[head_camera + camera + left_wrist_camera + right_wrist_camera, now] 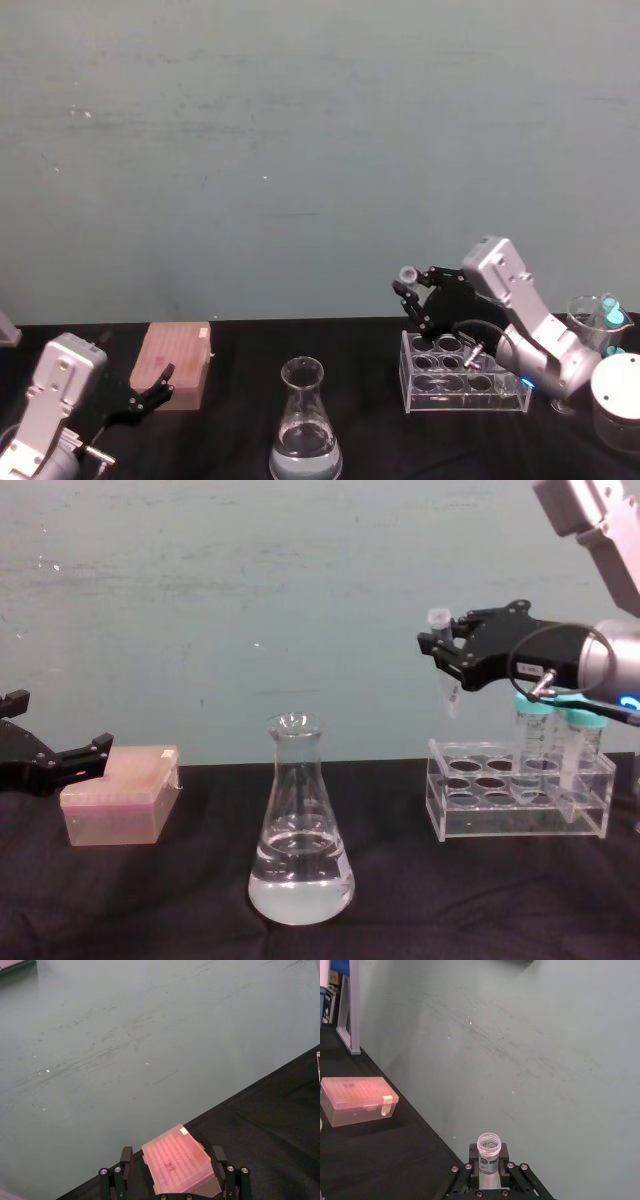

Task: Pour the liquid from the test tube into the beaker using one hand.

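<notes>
Transport step, I reckon: right gripper (pixel 445 655) clamped on the tube (pixel 438 620), above the rack (pixel 520 815) at frame right; next I swing it left over the flask (pixel 300 825), centre, and tip; left gripper (pixel 62 755) spread, parked lower-left.

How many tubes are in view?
4: the uncapped test tube in the right hand, raised above the rack; three teal-capped tubes by the rack's right end. The arm may hide more. Left hand parked by pink box.
</notes>
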Controlling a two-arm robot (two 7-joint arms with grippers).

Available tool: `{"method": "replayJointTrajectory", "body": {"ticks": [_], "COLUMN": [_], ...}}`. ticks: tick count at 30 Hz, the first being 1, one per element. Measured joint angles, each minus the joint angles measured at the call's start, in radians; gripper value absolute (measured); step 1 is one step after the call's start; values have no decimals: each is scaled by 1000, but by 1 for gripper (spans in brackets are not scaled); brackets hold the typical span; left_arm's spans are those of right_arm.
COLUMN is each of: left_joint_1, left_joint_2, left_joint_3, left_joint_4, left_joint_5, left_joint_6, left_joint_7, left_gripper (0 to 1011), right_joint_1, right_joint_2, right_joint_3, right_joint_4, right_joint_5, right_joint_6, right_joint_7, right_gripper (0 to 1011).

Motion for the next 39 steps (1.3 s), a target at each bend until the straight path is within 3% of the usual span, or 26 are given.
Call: {"method": "replayJointTrajectory", "body": {"ticks": [39], "left_joint_1": [0], "left_joint_2": [0], "left_joint_3": [0], "left_joint_4": [0], "left_joint_5": [0], "left_joint_6": [0], "left_joint_7": [0], "left_gripper": [1000], "right_joint_1": [13], "right_joint_2": [-12], "right_joint_3": [-114], "right_joint_4": [-70], "right_joint_5": [-175], "right_joint_6": [-76], "right_joint_7": [-22], "right_gripper": [221]}}
